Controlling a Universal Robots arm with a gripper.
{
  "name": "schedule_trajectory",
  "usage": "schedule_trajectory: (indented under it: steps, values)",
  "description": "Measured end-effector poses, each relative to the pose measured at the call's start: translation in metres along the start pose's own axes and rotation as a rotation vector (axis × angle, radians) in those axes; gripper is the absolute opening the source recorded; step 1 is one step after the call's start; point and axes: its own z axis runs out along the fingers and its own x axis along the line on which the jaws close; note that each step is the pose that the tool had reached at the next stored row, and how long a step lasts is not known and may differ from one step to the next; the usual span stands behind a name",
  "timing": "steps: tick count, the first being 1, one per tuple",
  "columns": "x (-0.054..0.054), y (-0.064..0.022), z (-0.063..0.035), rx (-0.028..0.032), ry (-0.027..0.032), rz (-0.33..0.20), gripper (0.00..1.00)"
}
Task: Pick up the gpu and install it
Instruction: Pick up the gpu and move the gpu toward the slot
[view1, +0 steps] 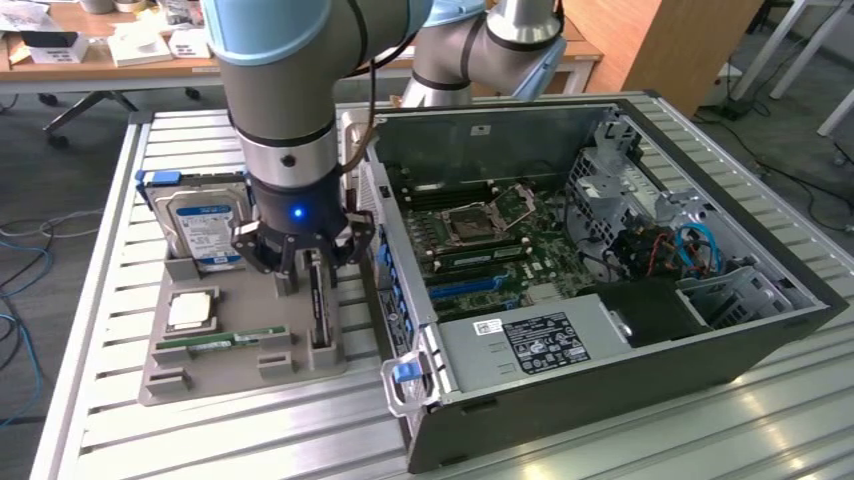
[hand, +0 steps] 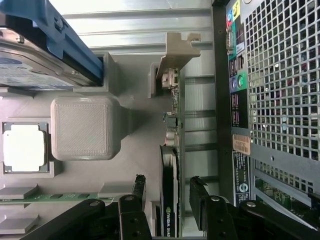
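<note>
Claw (view1: 318, 272) is hanging low over the grey moulded plastic holder tray (view1: 214, 372), jaws standing wide apart and gripping nothing.

The thin, flat, blackish rectangular gpu card (view1: 319, 318) is sitting on its long edge in a tray slot, on the side nearest the open black computer case (view1: 601, 250).

Wrist view: the claw (hand: 168, 192) is straddling the gpu card (hand: 171, 165). Its black fingers (hand: 198, 195) are flanking the card, one on each face, with a sliver of gap showing on both sides. No contact is visible. The card's metal bracket end is pointing away from the claw.

Sharing the tray: a silver hard drive with a blue-white label (view1: 200, 230) is standing upright, a square silver processor chip (view1: 191, 310) is lying flat, and a narrow green memory stick (view1: 220, 342) is lying beside it.

The tray and case are resting on the slatted metal surface (view1: 200, 440).
</note>
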Motion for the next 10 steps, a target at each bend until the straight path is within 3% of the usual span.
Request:
schedule_trajectory:
  steps: [10]
  values:
    - [0.0002,-0.0003,0.0060,0.0002,0.0002,0.000,0.48]
